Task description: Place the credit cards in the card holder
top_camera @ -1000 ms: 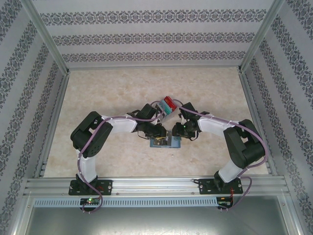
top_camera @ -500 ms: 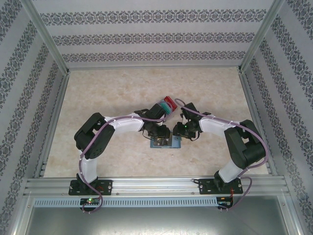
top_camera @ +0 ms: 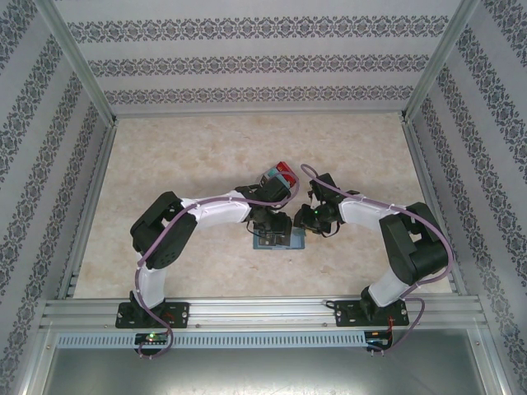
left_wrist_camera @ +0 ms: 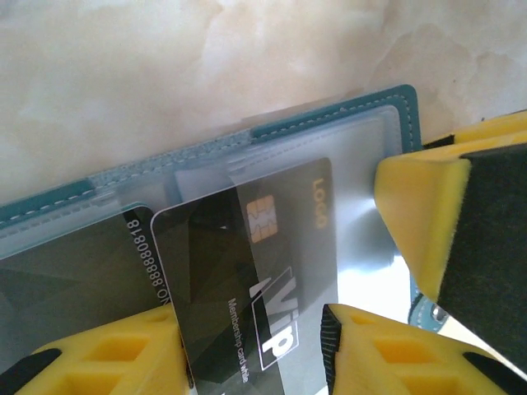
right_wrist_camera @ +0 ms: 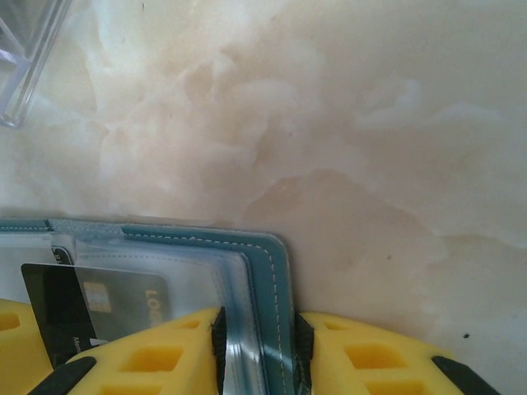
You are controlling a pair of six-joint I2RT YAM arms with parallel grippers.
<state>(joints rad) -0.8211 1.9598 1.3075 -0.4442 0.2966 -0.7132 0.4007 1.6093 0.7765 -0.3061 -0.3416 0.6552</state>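
The teal-blue card holder (left_wrist_camera: 329, 121) lies open on the table, also seen below both wrists (top_camera: 280, 241). A black VIP credit card (left_wrist_camera: 247, 271) sits partly under a clear sleeve. My left gripper (left_wrist_camera: 251, 337) is open, its yellow fingers on either side of that card. A second dark card (left_wrist_camera: 74, 280) sits in the left pocket. My right gripper (right_wrist_camera: 257, 337) is shut on the card holder's (right_wrist_camera: 272, 263) right edge; one of its fingers (left_wrist_camera: 428, 214) shows in the left wrist view. Red and teal cards (top_camera: 284, 174) rest in a clear box behind the grippers.
The small clear plastic box (right_wrist_camera: 25, 58) stands just beyond the card holder. Both arms meet over the middle of the marble table (top_camera: 165, 164). Metal frame rails (top_camera: 247, 309) run along the near edge, and patterned walls close in the other sides.
My left arm has shifted right and its jaws have spread apart around the black card. The right jaws have closed a little further on the card holder's edge.
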